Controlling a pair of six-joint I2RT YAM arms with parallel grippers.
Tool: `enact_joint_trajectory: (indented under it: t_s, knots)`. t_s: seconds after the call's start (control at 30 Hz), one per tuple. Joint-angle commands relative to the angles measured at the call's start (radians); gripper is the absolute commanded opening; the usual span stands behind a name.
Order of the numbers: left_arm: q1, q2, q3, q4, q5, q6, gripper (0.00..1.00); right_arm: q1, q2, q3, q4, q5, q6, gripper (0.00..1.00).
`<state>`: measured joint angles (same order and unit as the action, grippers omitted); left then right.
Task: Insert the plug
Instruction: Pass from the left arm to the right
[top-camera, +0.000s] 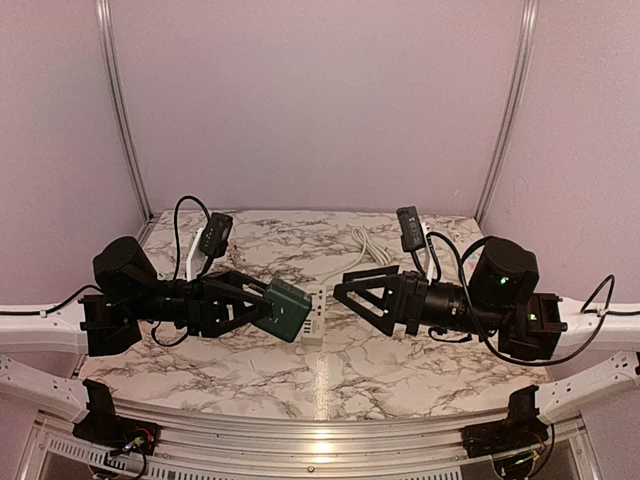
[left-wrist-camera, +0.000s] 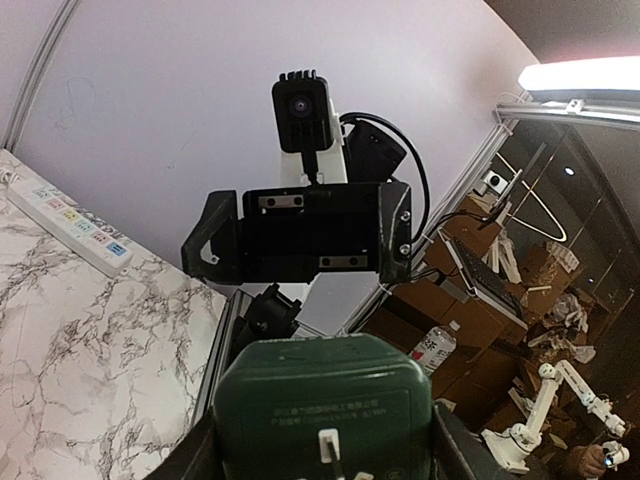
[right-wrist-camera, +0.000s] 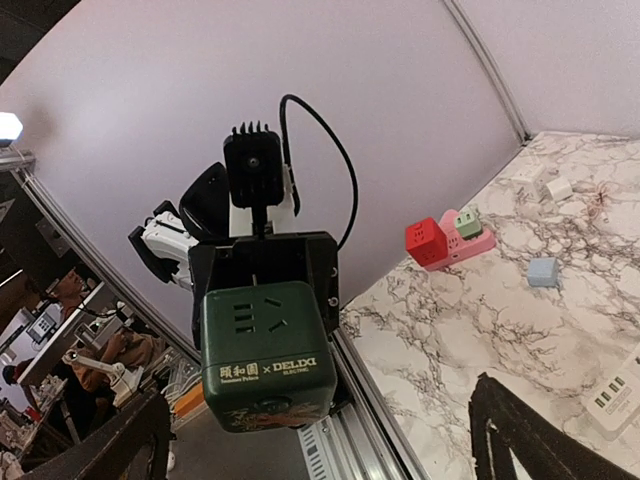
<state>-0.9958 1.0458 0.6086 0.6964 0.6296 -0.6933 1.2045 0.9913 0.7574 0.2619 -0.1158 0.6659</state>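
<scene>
My left gripper (top-camera: 272, 304) is shut on a dark green cube plug (top-camera: 287, 309) and holds it in the air above the marble table. In the left wrist view the cube (left-wrist-camera: 325, 400) sits between the fingers, a white prong base on the face toward the camera. In the right wrist view its socket face (right-wrist-camera: 268, 350) points at my right gripper (right-wrist-camera: 315, 425). The right gripper (top-camera: 343, 285) is open and empty, a short gap to the right of the cube. A white power strip (top-camera: 315, 322) lies on the table below the two grippers.
The white strip's cable (top-camera: 355, 245) runs toward the back wall. A pink power strip (right-wrist-camera: 462, 245) carrying a red cube (right-wrist-camera: 424, 240) and a small green cube lies by the wall, with a light blue cube (right-wrist-camera: 543, 272) near it. The table's metal rail (top-camera: 320, 430) runs along the front.
</scene>
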Motion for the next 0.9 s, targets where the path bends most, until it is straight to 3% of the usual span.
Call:
enact_joint_trajectory:
  t_s: [0.0,0.43,0.57,0.67,0.87]
  knots:
    - [-0.024,-0.025,0.047,0.105,-0.017,0.001,0.00,0.078,0.033,0.035,0.095,0.056,-0.099,0.99]
    - [-0.038,-0.029,0.039,0.127,-0.064,0.004,0.00,0.135,0.152,0.106,0.131,0.077,-0.142,0.91]
    - [-0.042,-0.023,0.040,0.134,-0.068,0.007,0.00,0.135,0.167,0.099,0.185,0.067,-0.133,0.83]
    - [-0.046,-0.018,0.042,0.137,-0.072,0.008,0.00,0.135,0.186,0.107,0.206,0.060,-0.134,0.72]
    - [-0.048,-0.014,0.040,0.142,-0.080,0.012,0.00,0.134,0.246,0.136,0.242,-0.005,-0.128,0.69]
